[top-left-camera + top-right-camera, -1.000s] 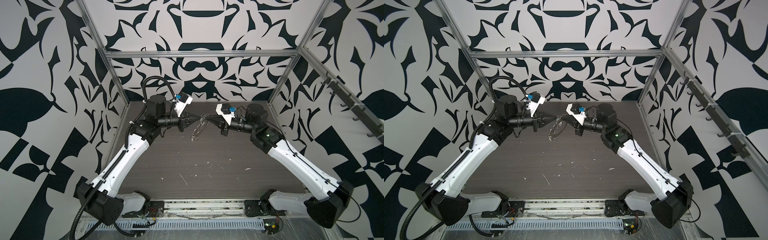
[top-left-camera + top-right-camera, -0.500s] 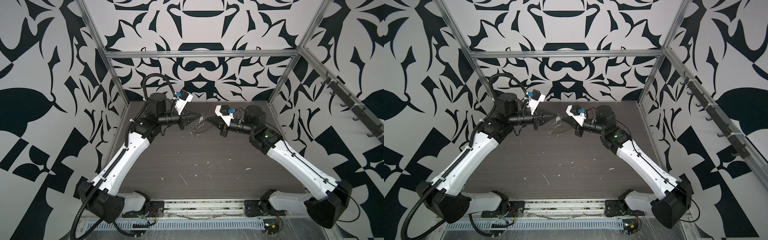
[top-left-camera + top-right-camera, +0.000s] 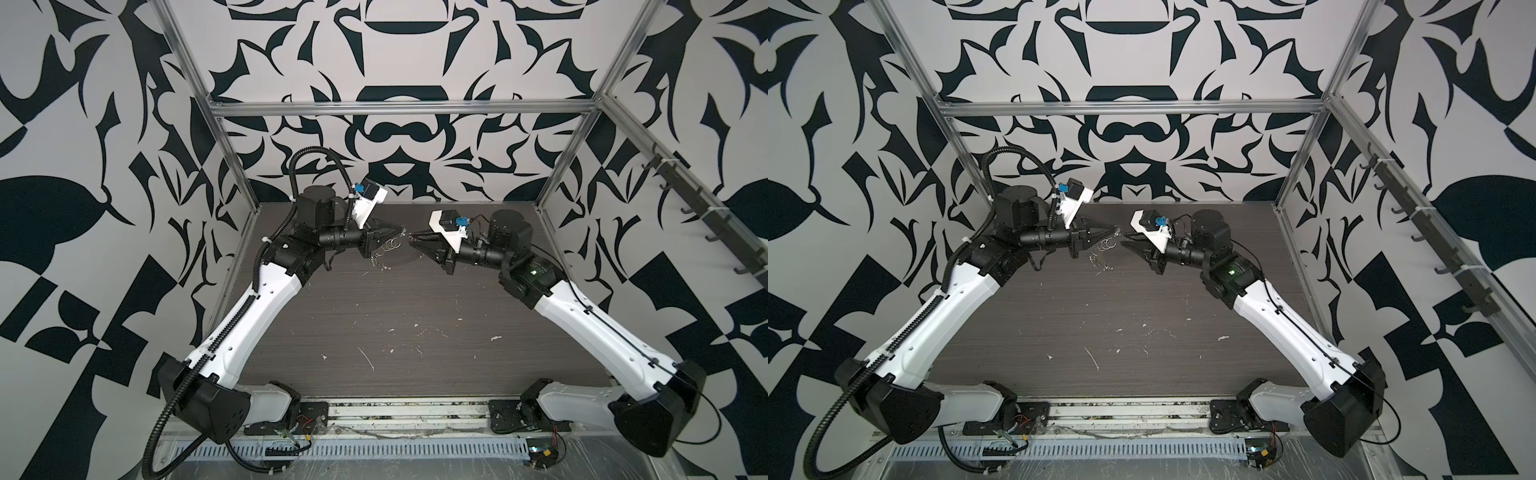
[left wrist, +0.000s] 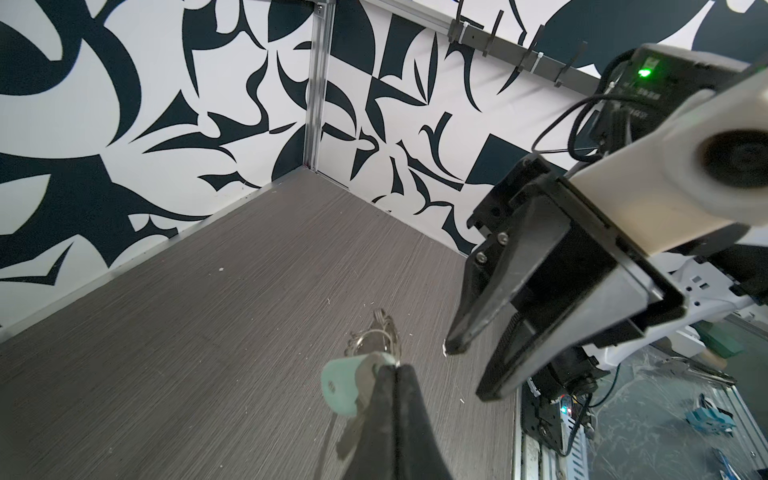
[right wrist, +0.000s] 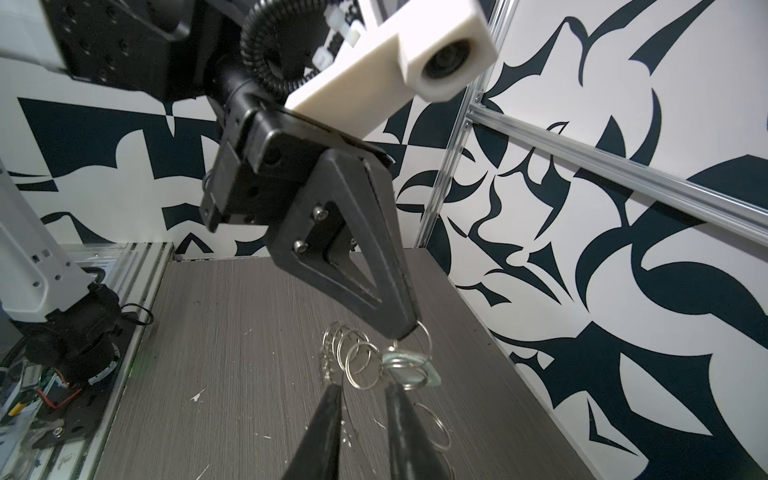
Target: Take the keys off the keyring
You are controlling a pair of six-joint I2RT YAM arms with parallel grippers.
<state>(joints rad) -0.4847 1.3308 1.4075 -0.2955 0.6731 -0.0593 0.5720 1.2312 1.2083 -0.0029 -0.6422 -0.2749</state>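
Raised above the middle of the table, the left pincer (image 3: 401,229) is closed on the keys (image 4: 353,384). Split rings (image 5: 353,359) dangle beneath. The right pincer (image 3: 411,241), jaws narrowly parted and holding nothing, faces it, just apart.

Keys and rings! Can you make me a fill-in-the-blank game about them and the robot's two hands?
1. The left hand is ___ on the rings.
2. The right hand is ___, with nothing in it.
3. The tag hangs right by the ___ hand.

Missing words: shut, open, left.
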